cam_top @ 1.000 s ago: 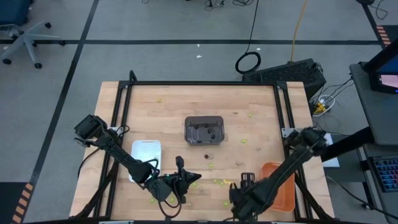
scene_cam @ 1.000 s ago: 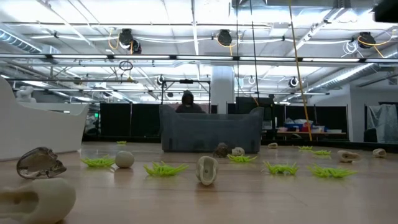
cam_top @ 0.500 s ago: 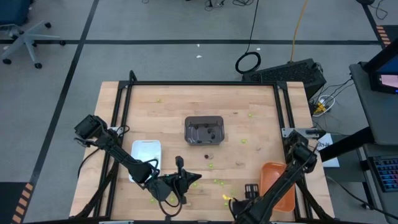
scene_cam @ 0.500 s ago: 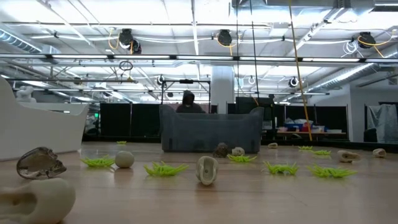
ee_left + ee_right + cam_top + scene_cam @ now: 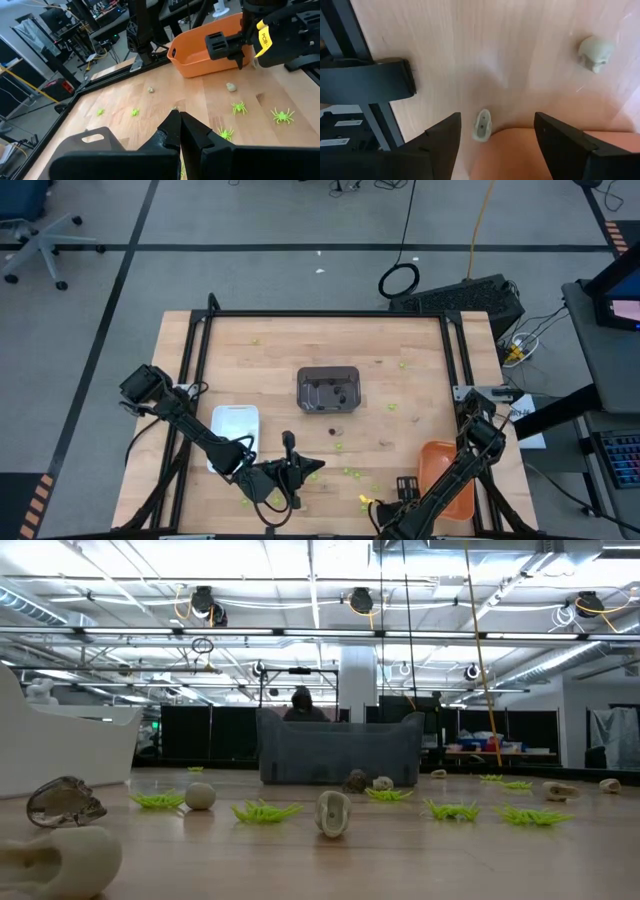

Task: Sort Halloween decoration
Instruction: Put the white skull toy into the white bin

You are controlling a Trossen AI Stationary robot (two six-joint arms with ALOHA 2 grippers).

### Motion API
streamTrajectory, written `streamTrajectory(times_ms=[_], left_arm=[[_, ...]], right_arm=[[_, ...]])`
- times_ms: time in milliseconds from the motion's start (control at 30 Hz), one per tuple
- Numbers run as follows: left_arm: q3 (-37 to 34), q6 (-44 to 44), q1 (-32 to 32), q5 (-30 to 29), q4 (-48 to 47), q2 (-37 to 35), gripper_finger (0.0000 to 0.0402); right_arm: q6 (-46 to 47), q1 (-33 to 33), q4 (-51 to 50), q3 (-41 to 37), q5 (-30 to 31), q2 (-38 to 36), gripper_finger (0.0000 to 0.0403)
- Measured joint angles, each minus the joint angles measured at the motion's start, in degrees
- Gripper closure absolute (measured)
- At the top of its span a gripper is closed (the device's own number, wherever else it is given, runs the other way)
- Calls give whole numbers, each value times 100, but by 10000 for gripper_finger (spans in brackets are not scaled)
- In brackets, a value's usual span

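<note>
Halloween decoration lies scattered on the wooden table: lime-green spiders, pale tan bits and dark ones. My right gripper is open and points down at the table beside the left wall of the orange tray. In the right wrist view a pale tan trinket lies on the wood between its spread fingers, untouched. Another tan skull lies farther off. My left gripper is shut with nothing in it and hovers near the table's front edge, pointing toward the orange tray.
A dark grey tray with a few dark pieces stands mid-table and a white tray at the front left. The low view shows spiders and tan pieces across the wood. A black frame rail runs beside my right gripper.
My right gripper has sunk toward the table and shifted a little toward the near edge and the orange tray, tipping to point more steeply down; it has stayed open. My left gripper has kept its place.
</note>
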Motion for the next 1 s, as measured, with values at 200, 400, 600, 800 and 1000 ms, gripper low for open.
streamTrajectory(times_ms=[200,400,600,800,1000], left_arm=[[0,2,0,0,-4,0,396],[0,2,0,0,-16,0,396],[0,8,0,-1,-33,0,396],[0,15,0,-2,-33,0,396],[0,13,0,-2,-35,0,396]], right_arm=[[-230,2,16,0,-3,35,194],[-512,-2,74,-7,-27,145,213],[-564,-2,19,-7,-102,157,233],[-572,-2,-8,-9,-206,157,273],[-662,-2,112,-9,-197,157,331]])
